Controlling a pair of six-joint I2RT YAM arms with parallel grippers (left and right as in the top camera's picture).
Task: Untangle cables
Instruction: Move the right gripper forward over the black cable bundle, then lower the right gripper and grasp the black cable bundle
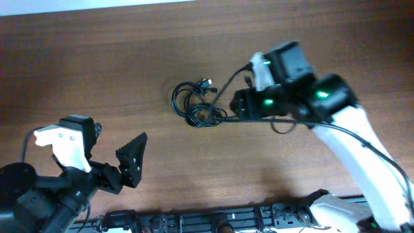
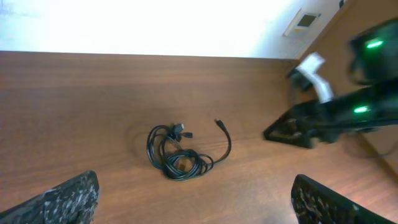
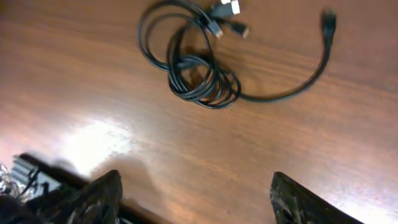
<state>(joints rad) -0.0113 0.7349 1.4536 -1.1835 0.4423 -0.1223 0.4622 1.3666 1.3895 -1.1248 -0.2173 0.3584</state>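
The cables (image 1: pixel 197 105) lie as one loose bundle of thin black loops on the brown wooden table (image 1: pixel 84 58), with small plugs at the top of the bundle. In the right wrist view the cables (image 3: pixel 199 81) sit ahead of the fingers, and one tail curves out to a plug (image 3: pixel 328 18). My right gripper (image 3: pixel 199 196) is open and empty, just right of the bundle and apart from it. My left gripper (image 2: pixel 196 200) is wide open and empty at the table's front left. From there the cables (image 2: pixel 177 163) lie well ahead of it.
The right arm's white and black body with green lights (image 1: pixel 317 97) reaches in from the right, trailing its own thicker wire. The table's front edge with a black rail (image 1: pixel 213 217) runs along the bottom. A pale wall (image 2: pixel 155 25) rises behind the far table edge.
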